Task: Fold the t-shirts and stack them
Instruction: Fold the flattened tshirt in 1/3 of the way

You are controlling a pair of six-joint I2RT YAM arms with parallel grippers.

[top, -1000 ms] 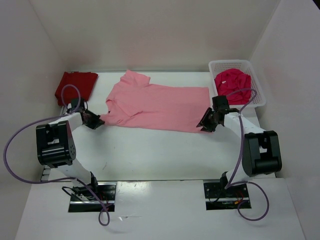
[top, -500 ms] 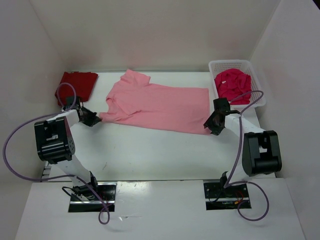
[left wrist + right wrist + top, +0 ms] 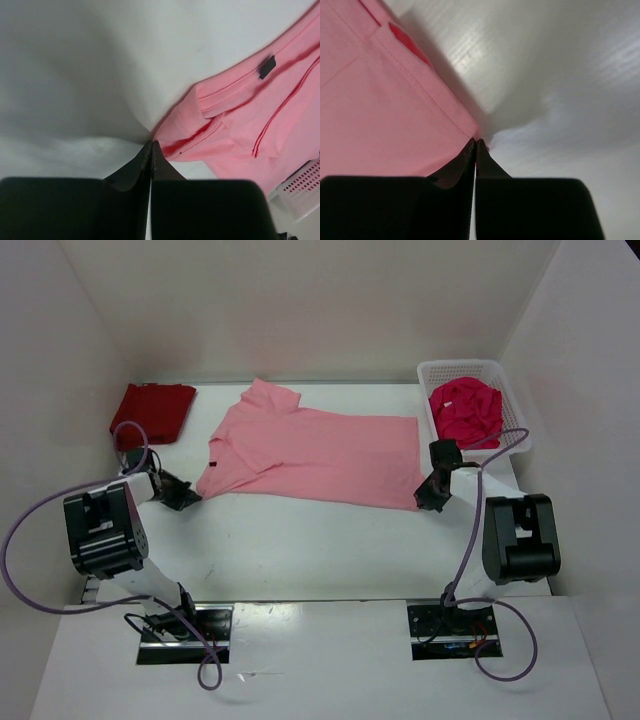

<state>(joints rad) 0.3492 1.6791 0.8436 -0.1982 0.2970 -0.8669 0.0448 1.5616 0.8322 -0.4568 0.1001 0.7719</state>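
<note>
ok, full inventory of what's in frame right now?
light pink t-shirt: 1, light pink, partly folded mid-table
dark red t-shirt: 1, dark red, folded, far-left corner of the table
magenta t-shirt: 1, bright magenta, bunched inside the basket
basket: 1, white mesh, far-right corner
table: 1, white, white walls on three sides
cables: 2, purple, one looping off each arm
left arm: 1, black and white, near left
right arm: 1, black and white, near right
left tool: 1, black, shut on the light pink t-shirt's near-left corner
right tool: 1, black, shut on its near-right hem corner
</note>
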